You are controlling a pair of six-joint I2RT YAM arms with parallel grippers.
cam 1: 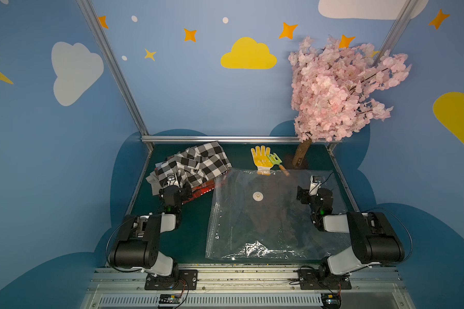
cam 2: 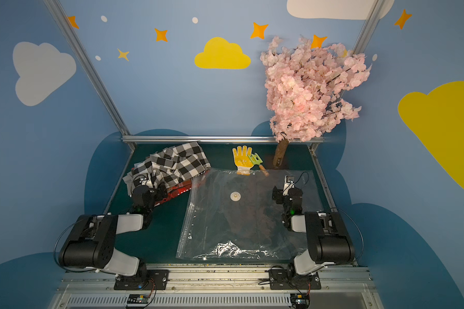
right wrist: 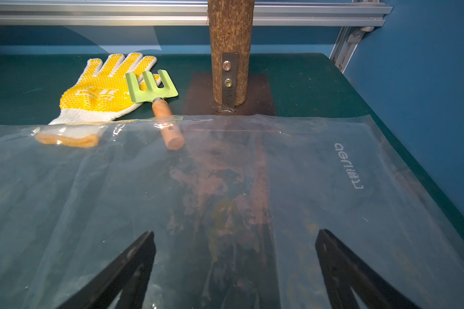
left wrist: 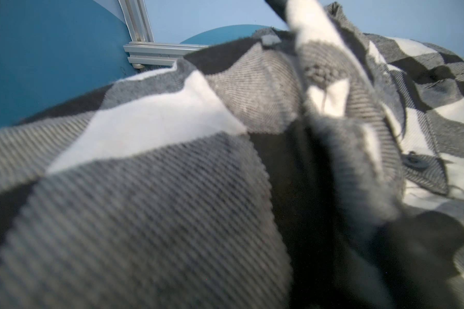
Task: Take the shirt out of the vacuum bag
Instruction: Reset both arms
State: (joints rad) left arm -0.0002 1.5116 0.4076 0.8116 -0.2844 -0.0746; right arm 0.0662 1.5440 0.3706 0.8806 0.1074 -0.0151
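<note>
Right gripper [right wrist: 235, 232] over flat, clear, empty vacuum bag [cam 1: 252, 222]

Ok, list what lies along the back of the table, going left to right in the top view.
checked shirt → yellow glove → green hand rake → tree trunk

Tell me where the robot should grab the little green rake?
Probably the rake's wooden handle, just behind the green head: round and narrow. Come from above, jaws across it; its end lies under the vacuum bag and the tines overlap the glove.
</note>
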